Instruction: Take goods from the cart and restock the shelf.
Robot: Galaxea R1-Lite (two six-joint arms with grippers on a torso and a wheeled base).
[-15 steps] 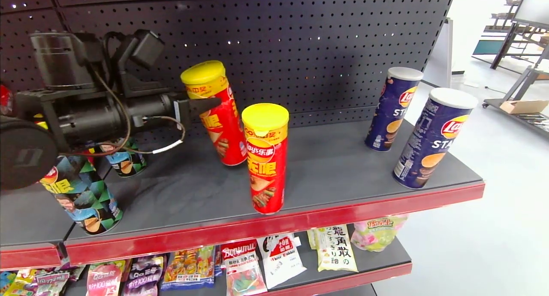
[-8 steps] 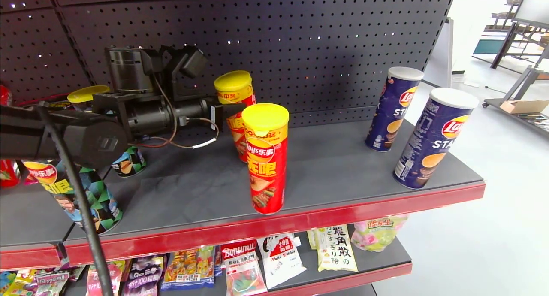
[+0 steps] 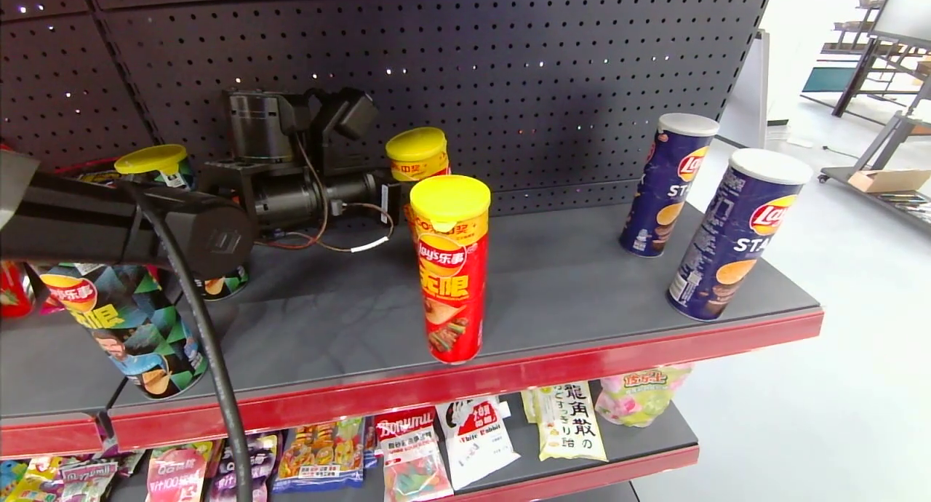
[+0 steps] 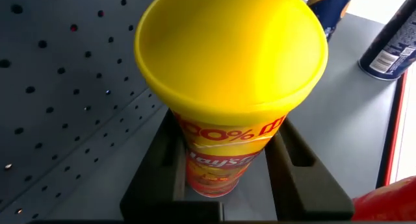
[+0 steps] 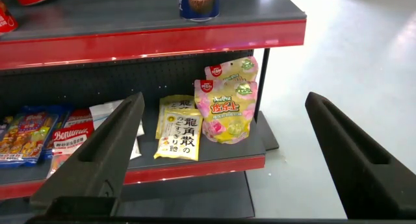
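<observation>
My left gripper (image 3: 398,195) is shut on a red chips can with a yellow lid (image 3: 417,155), near the pegboard at the back of the grey upper shelf (image 3: 567,284). A matching red can (image 3: 450,269) stands right in front of it and hides its lower half. In the left wrist view the held can (image 4: 227,87) sits upright between the two black fingers (image 4: 159,169), its base close to the shelf. My right gripper (image 5: 224,159) hangs open and holds nothing, facing the lower shelf (image 5: 195,169).
Two blue cans (image 3: 734,236) (image 3: 665,185) stand at the shelf's right end. Patterned cans (image 3: 127,327) (image 3: 156,164) stand at the left under my left arm. Snack bags (image 5: 227,107) lie on the lower shelf. The shelf has a red front lip (image 3: 509,375).
My left arm has carried the red can back and to the right, from tilted beside the front can to upright behind it. The other cans have not moved.
</observation>
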